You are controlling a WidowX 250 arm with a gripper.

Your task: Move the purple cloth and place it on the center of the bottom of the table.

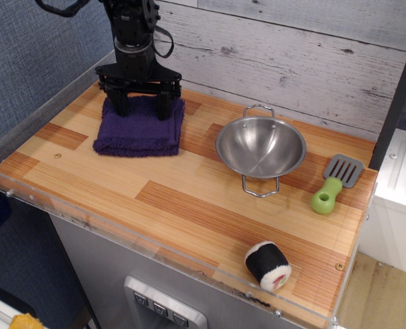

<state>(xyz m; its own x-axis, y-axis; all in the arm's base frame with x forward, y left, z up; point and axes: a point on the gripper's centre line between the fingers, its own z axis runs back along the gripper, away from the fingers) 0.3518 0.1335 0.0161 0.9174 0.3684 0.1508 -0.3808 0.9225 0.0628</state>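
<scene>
A whitewashed plank wall (pixel 292 48) runs behind the table (pixel 121 181), and a blue-grey textured wall (pixel 31 62) closes off the left side. The tabletop is made of light and reddish-brown wooden strips, with a clear plastic rim along its front and right edges and a grey base below.

The black robot arm (pixel 131 31) comes straight down at the back left corner, a cable looping beside it. Its gripper (pixel 140 110) points down with its two fingers spread wide apart, their tips pressing into the back part of the purple cloth (pixel 140 130). The cloth lies flat and folded at the back left of the table, not lifted.

To the right of the cloth, apart from it, sits a steel bowl (pixel 260 147) with two wire handles; nothing is inside it. Further right, near the table's right edge, lies a small spatula (pixel 335 184) with a grey slotted blade and a green handle. Near the front right corner, just behind the rim, rests a toy sushi roll (pixel 267 264), black outside with a white and pink end.
</scene>
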